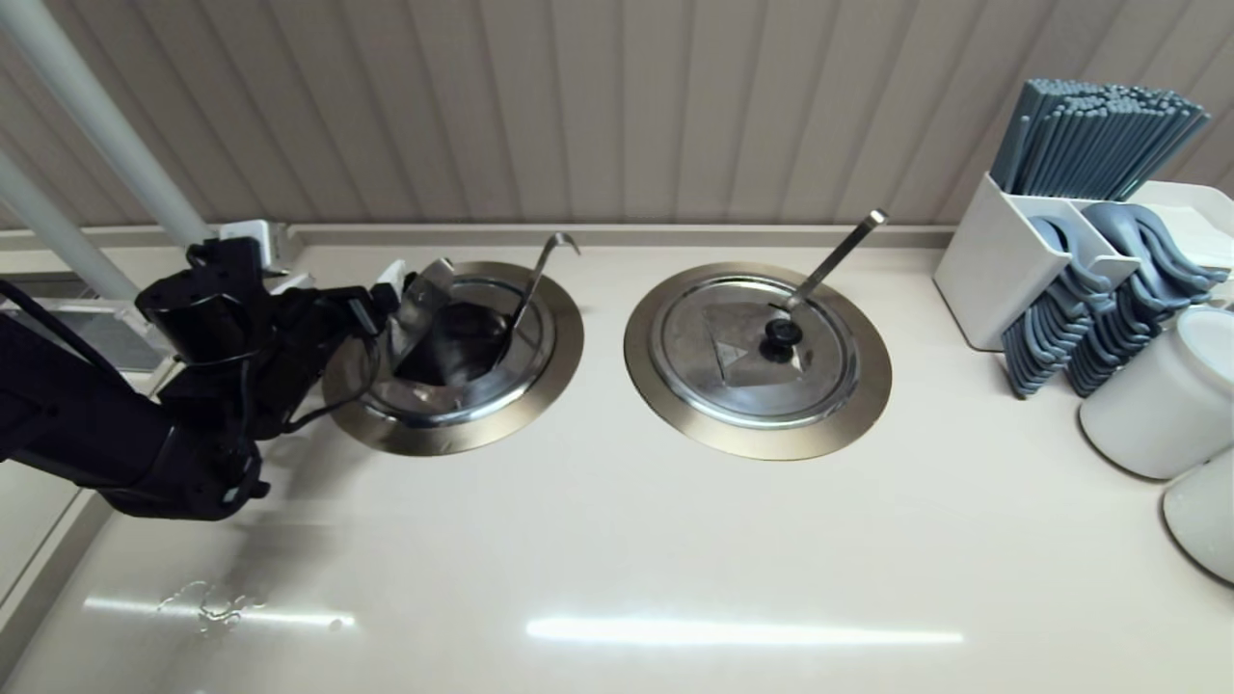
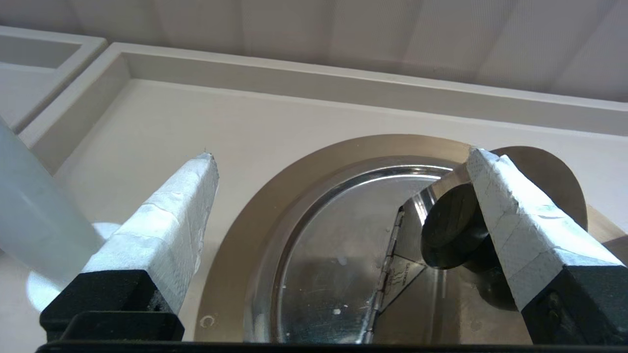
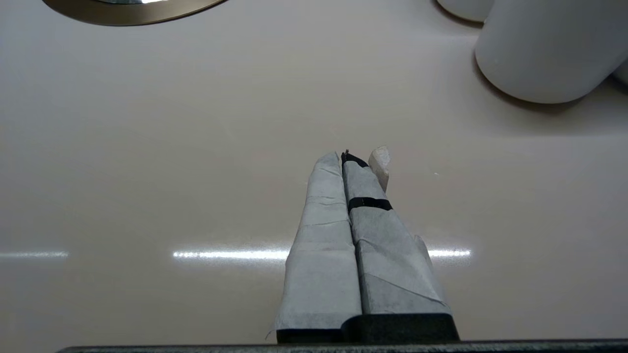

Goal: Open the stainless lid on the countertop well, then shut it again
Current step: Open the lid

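The stainless lid (image 1: 461,405) (image 2: 333,255) sits in the left countertop well, whose bronze ring (image 1: 564,347) (image 2: 235,255) surrounds it. Its wedge flap (image 1: 422,306) (image 2: 412,274) is tilted up on its hinge, showing a dark opening (image 1: 463,342). The thin hook-ended ladle handle (image 1: 540,275) leans out at the back. My left gripper (image 1: 410,284) (image 2: 341,154) is open wide at the raised flap, with one finger (image 2: 510,220) against the black knob (image 2: 451,230). My right gripper (image 3: 346,157) is shut on nothing above bare counter, out of the head view.
To the right lies the twin lid (image 1: 757,357), shut in its ring, with a straight ladle handle (image 1: 834,255). A white holder of chopsticks (image 1: 1089,125) and spoons (image 1: 1080,318) stands far right beside white bowls (image 1: 1166,395). White posts (image 1: 96,125) rise at the left.
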